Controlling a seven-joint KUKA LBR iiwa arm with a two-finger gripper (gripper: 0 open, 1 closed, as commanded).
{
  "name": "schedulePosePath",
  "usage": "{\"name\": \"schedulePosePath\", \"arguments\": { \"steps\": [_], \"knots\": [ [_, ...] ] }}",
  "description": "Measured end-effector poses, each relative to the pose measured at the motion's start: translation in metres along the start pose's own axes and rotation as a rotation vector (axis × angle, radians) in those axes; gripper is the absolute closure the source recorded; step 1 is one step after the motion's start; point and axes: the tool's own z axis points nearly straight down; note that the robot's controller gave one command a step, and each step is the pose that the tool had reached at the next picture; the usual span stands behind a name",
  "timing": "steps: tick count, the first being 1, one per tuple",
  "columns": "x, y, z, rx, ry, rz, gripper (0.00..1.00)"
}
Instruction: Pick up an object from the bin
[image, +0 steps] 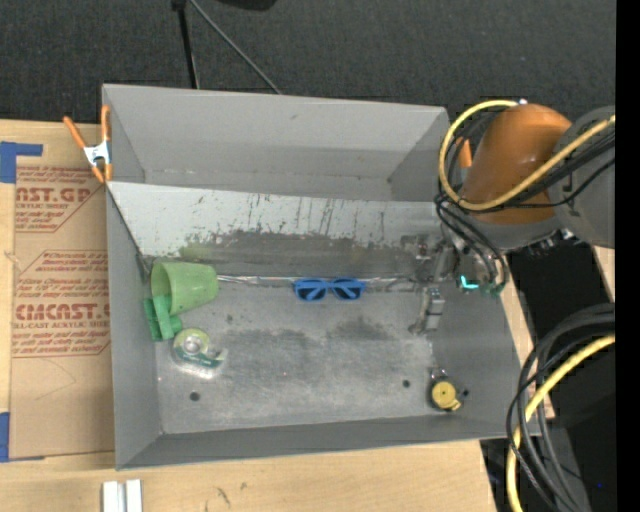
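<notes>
Dark grey floor (400, 50) (speckled, carpet-like), pale wooden tabletop (300, 480) below, thin black rod (186, 45) up top

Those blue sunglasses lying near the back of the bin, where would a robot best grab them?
Probably at the narrow bridge between the lenses of the blue sunglasses, coming straight down. They seem to lie flat, stretched left to right, clear of other things, so a pinch across the thin middle, front to back, should fit best.

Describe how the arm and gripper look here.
The grey arm carries a rounded orange cover at its wrist, looped by yellow and black cables. The gripper is small, grey metal, with a teal light beside it.
</notes>
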Motion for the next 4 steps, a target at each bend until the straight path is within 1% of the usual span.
{"name": "schedulePosePath", "arguments": {
  "steps": [1,2,3,4],
  "knots": [
    [0.096,0.002,0.015,0.0,0.0,-0.209,0.0],
    [0.111,-0.045,0.065,0.002,-0.009,-0.302,0.0],
    [0.102,-0.052,0.082,0.0,-0.013,-0.508,0.0],
    [0.105,-0.052,0.083,-0.002,-0.006,-0.51,1.0]
  ]
}}
